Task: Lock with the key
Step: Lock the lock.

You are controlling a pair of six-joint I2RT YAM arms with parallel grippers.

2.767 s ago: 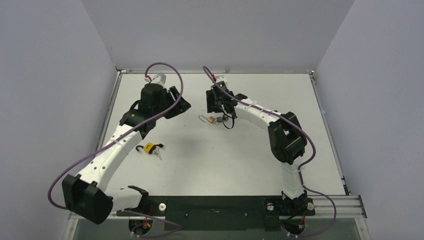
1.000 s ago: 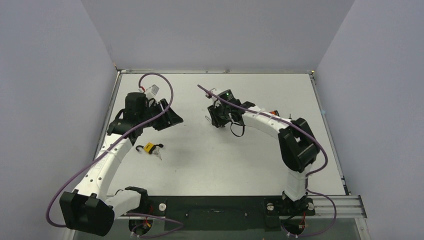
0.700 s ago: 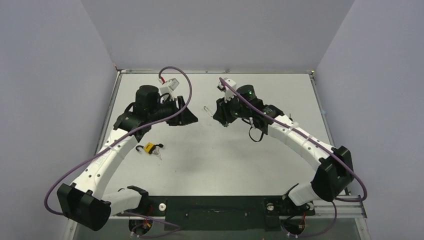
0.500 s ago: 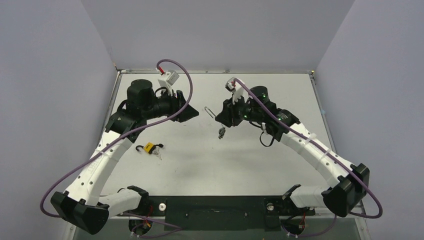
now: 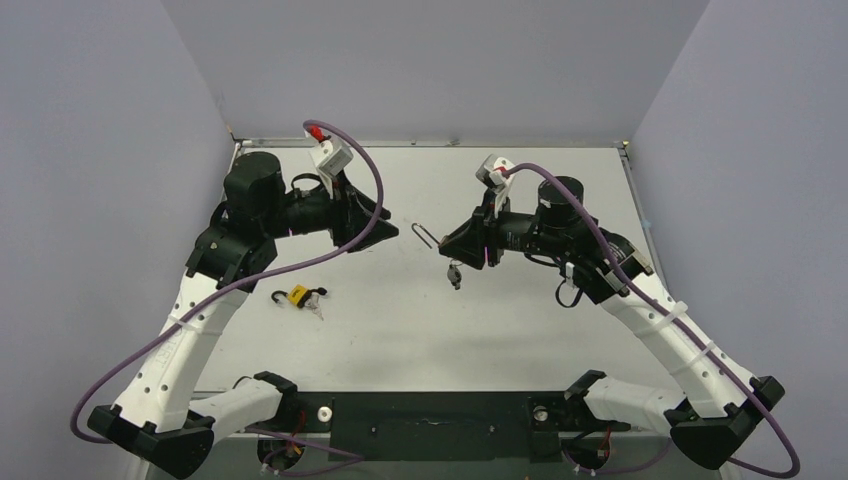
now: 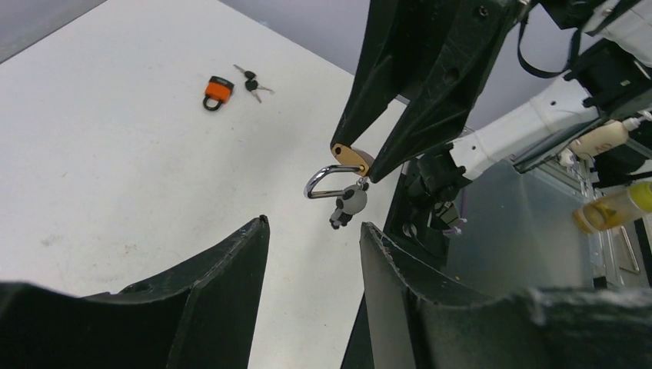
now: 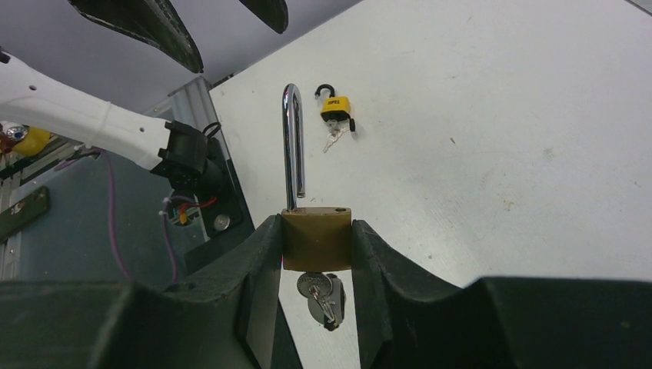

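My right gripper (image 5: 452, 246) is shut on a brass padlock (image 7: 316, 239) and holds it in the air above the table. Its silver shackle (image 7: 291, 146) is open and points toward the left arm. A key (image 7: 323, 296) sits in the lock's bottom with a second key hanging from its ring. The padlock also shows in the left wrist view (image 6: 351, 157) and in the top view (image 5: 447, 248). My left gripper (image 5: 385, 225) is open and empty, facing the padlock from a short way to its left.
A yellow padlock (image 5: 297, 295) with an open black shackle and its keys (image 5: 317, 303) lies on the white table (image 5: 480, 330) at the left, also in the right wrist view (image 7: 337, 107). In the left wrist view another padlock, an orange one, appears.
Both arms have risen. My right gripper picked the brass padlock off the table and carried it up and to the right. My left gripper has swung up to face it.
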